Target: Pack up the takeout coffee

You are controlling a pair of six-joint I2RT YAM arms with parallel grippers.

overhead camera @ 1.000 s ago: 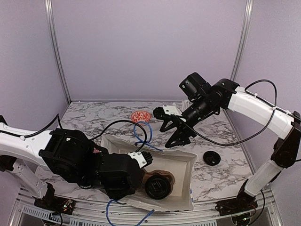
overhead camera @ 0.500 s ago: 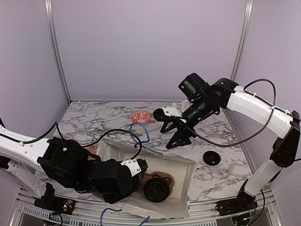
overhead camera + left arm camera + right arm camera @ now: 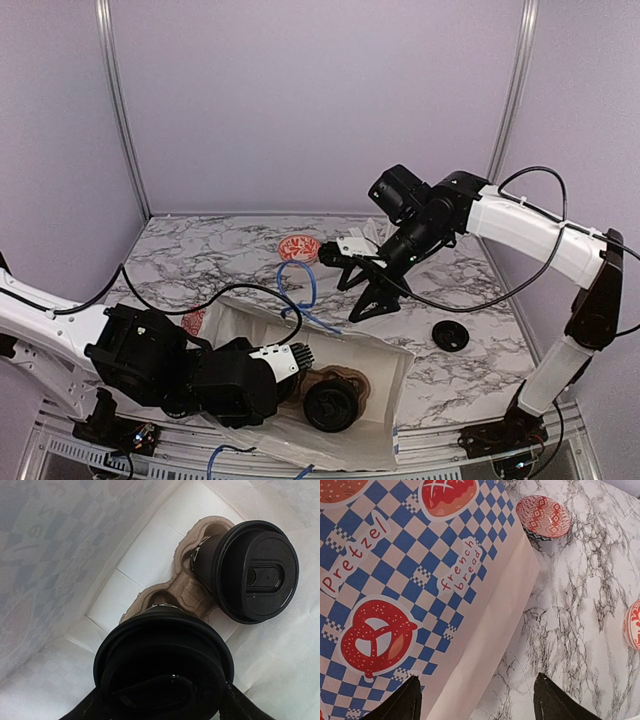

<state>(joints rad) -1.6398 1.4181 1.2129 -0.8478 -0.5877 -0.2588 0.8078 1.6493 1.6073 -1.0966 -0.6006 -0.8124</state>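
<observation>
The left arm (image 3: 150,355) is extended low from its base and is directed to the right, with the wrist angled downward. The left gripper (image 3: 296,360) is closed on a cup (image 3: 162,665); in the left wrist view one finger (image 3: 87,707) is seen at each side of the lid.

The right arm (image 3: 520,225) is raised from its base, bent at the elbow and reached leftward toward the centre. Its wrist is pitched downward. The right gripper (image 3: 358,295) is held in the air with the jaws spread wide, and nothing is gripped between the fingertips (image 3: 402,702).
</observation>
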